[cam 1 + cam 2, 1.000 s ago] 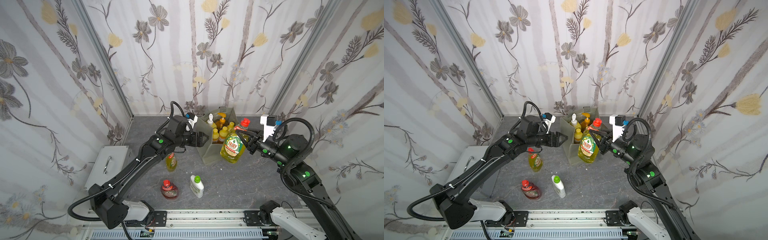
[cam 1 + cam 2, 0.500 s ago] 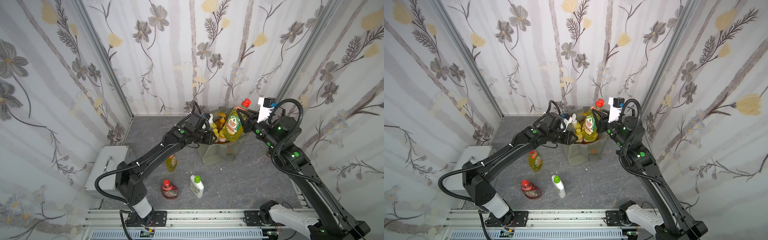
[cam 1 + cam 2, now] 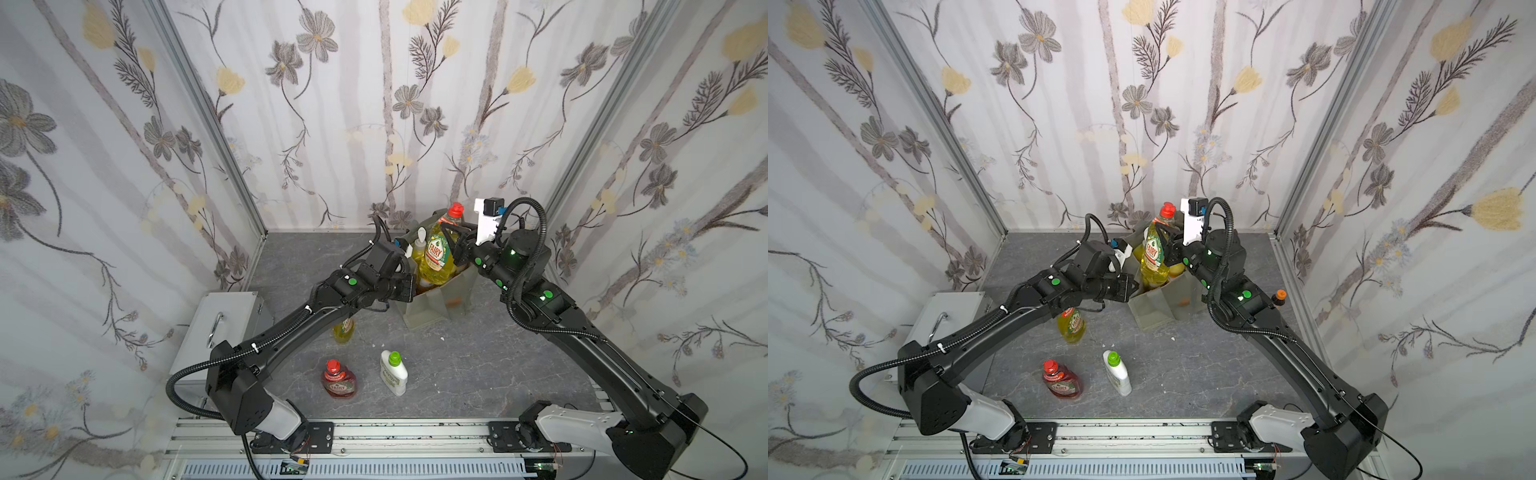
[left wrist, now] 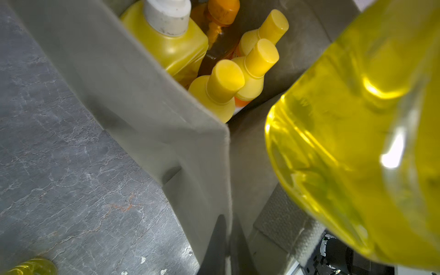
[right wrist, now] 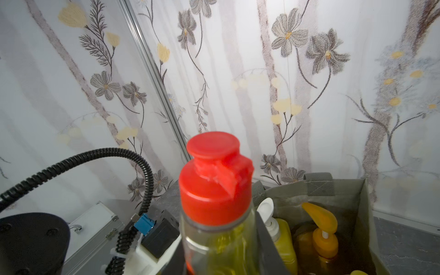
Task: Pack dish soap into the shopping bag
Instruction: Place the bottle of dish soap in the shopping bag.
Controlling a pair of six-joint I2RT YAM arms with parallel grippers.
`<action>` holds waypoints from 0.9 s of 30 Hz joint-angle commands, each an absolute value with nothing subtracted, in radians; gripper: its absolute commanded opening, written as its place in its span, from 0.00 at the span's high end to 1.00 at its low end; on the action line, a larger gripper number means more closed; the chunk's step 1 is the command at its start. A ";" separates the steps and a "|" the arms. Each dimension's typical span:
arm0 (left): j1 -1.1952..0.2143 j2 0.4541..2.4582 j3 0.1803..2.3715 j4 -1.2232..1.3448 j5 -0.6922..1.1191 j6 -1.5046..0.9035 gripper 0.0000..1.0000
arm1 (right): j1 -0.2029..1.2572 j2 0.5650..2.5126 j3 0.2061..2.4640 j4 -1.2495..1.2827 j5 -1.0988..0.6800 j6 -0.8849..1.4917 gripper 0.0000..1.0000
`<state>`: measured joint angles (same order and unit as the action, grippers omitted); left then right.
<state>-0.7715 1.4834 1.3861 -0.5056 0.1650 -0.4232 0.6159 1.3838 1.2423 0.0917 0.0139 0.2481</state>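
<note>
Dish soap in a clear, red-capped Fairy bottle (image 3: 434, 259) hangs upright over the open mouth of the shopping bag (image 3: 432, 309), its base about at the rim, between the near wall and the bottles already inside. Full of yellow-green liquid, it looks fairly heavy for its size. The smooth plastic is probably slippery and gives a little when squeezed, so the narrower shoulder below the cap seems the safest hold. The right gripper (image 3: 454, 243) has it there, jaws clamped across the upper body. Inside the bag stand a yellow pump bottle (image 4: 166, 40), an orange pump bottle (image 5: 325, 235) and three yellow-capped bottles (image 4: 223, 90). The left gripper (image 3: 407, 286) sits at the bag's near corner with its jaws pressed together, apparently pinching the fabric edge. On the grey tabletop (image 3: 478, 374), well apart from the bag, stand a second yellow-green bottle (image 3: 344, 332), a red bottle (image 3: 340, 380) and a white green-capped bottle (image 3: 392, 374). A metal box (image 3: 226, 311) lies beyond the left arm.
</note>
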 commanded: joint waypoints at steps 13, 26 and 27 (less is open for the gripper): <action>-0.777 1.475 1.390 -0.416 0.146 -0.457 0.92 | 0.728 1.556 1.215 0.379 0.320 0.174 0.90; -0.769 1.491 1.387 -0.400 0.130 -0.449 0.92 | 0.768 1.673 1.104 0.549 0.420 0.148 0.87; -0.764 1.493 1.385 -0.397 0.131 -0.449 0.92 | 0.767 1.671 1.091 0.556 0.424 0.151 0.86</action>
